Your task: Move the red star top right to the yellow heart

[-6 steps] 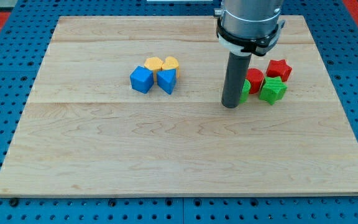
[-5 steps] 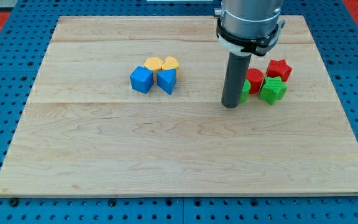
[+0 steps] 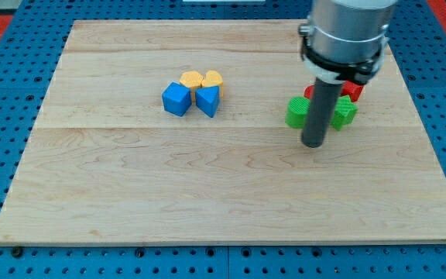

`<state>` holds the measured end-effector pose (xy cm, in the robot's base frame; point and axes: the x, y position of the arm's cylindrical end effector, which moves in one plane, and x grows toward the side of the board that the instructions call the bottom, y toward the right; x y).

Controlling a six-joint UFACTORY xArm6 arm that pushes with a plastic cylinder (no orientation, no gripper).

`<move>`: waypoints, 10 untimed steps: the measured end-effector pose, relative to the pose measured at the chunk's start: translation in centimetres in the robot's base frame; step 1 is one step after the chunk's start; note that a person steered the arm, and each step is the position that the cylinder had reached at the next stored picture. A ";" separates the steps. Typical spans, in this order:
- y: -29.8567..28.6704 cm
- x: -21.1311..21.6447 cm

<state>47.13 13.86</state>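
Note:
The red star (image 3: 352,89) sits at the view's right, partly hidden behind my wrist. The yellow heart (image 3: 212,79) lies left of centre, next to a second yellow block (image 3: 191,79). My tip (image 3: 312,144) rests on the board just below the right-hand cluster, below and left of the red star. A second red block (image 3: 310,92) shows only as a sliver behind the rod. A green block (image 3: 296,111) lies left of the rod and a green star (image 3: 344,113) right of it.
A blue cube (image 3: 176,99) and a second blue block (image 3: 207,100) sit just below the yellow blocks. The wooden board (image 3: 207,186) rests on a blue pegboard surface.
My rod has moved to the view's right and slightly down, from the left of the green and red blocks to in front of them. The blocks have hardly shifted.

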 end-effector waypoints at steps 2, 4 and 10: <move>9.2 -3.0; 6.1 -11.0; -8.7 -14.1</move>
